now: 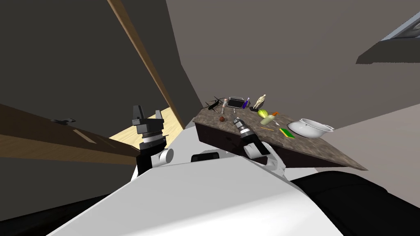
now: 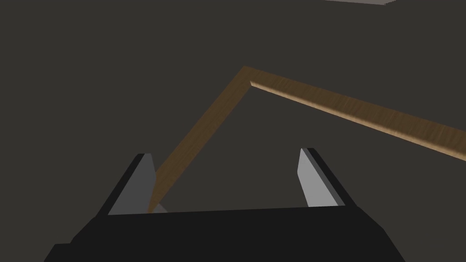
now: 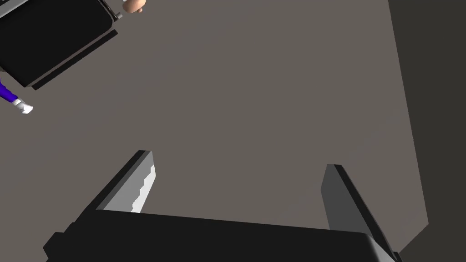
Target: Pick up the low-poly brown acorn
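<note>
Nothing is grasped yet: the acorn (image 1: 222, 119) lies on the table (image 1: 311, 143) near its left edge, just left of the right gripper (image 1: 236, 120), whose fingers are spread wide and empty; the left gripper (image 1: 147, 114) is likewise open and idle, so approach, grasp and lift all remain

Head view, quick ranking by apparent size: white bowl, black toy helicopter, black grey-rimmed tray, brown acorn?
Largest: white round bowl, clearly.
Next: black toy helicopter and black rectangular grey-rimmed tray, which look too alike to rank.
Smallest: small brown acorn.
</note>
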{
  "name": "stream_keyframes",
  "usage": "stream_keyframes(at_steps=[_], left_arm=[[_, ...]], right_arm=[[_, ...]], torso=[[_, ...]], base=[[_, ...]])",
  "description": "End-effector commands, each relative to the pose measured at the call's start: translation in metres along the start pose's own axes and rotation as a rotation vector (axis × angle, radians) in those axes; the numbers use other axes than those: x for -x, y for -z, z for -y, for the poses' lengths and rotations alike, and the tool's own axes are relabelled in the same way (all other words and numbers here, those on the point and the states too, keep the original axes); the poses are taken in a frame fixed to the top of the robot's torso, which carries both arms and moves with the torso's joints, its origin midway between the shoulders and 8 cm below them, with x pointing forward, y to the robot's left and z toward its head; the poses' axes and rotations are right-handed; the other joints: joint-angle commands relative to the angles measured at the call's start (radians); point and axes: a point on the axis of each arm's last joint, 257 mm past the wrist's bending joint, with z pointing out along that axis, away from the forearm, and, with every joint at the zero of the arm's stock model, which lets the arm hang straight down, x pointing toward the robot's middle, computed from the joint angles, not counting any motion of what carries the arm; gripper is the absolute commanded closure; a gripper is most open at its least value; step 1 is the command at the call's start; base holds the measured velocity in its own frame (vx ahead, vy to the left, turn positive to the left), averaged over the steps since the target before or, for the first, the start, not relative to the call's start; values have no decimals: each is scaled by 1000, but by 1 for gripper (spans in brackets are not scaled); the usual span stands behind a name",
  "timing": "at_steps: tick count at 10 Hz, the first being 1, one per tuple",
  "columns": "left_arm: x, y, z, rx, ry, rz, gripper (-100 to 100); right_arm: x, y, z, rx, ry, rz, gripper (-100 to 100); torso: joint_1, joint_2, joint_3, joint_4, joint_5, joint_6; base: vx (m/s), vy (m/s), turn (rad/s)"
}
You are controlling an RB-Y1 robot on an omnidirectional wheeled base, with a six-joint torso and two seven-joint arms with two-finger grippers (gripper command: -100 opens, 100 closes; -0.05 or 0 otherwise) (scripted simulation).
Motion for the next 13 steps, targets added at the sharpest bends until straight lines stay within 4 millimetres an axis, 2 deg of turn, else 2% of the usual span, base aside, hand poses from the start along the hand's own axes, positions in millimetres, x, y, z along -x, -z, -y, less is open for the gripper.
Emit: stream_keyframes(at_steps=[1, 7, 8, 11, 13], left_arm=[[0, 0, 0, 0, 0, 0, 0], [0, 0, 0, 0, 0, 0, 0], [0, 0, 0, 0, 0, 0, 0], [0, 0, 0, 0, 0, 0, 0], [0, 0, 0, 0, 0, 0, 0]], right_arm=[[-4, -2, 7, -21, 27, -19, -100], [-30, 2, 48, -127, 273, -193, -100], [-30, 2, 48, -126, 283, -193, -100], [-42, 7, 70, -165, 424, -294, -100], [-46, 10, 76, -183, 461, -319, -100]], torso=[[0, 0, 0, 0, 0, 0], [0, -1, 0, 0, 0, 0], [0, -1, 0, 0, 0, 0], [0, -1, 0, 0, 0, 0], [0, -1, 0, 0, 0, 0]], base=[[4, 8, -7], [16, 22, 64], [8, 7, -5], [18, 17, 80], [17, 15, 25]])
